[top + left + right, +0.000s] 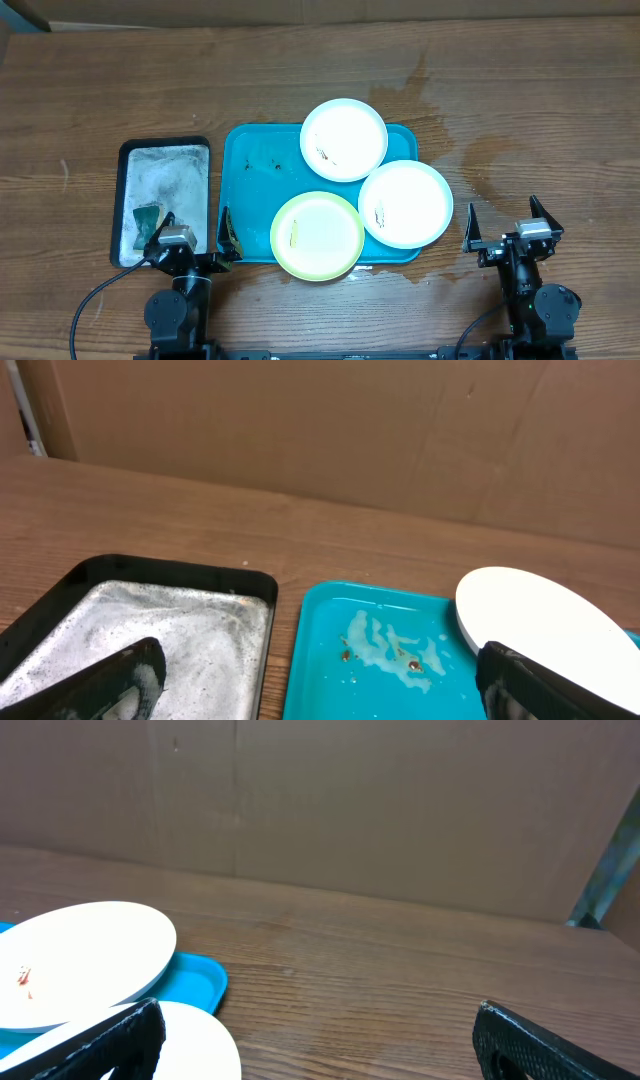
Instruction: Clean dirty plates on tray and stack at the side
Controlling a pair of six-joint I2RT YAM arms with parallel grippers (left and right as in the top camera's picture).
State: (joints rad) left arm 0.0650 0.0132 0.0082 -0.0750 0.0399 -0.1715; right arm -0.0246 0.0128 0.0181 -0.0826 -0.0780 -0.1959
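Observation:
Three plates lie on the teal tray (250, 190). A white plate (343, 138) is at the far side, another white plate (405, 203) overhangs the right rim, and a yellow-green plate (317, 235) overhangs the near rim. All carry small brown smears. The tray floor has a smear of liquid and crumbs (390, 650). My left gripper (196, 236) is open and empty at the near edge, straddling the gap between the black tray and the teal tray (330, 660). My right gripper (508, 222) is open and empty, right of the plates. The right wrist view shows two white plates (80, 960).
A black-rimmed tray (165, 200) with scuffed silver-grey metal inside sits left of the teal tray and holds a green sponge (148, 222). A wet patch darkens the wood (440, 120) behind and right of the plates. A cardboard wall (320, 430) stands at the table's far edge.

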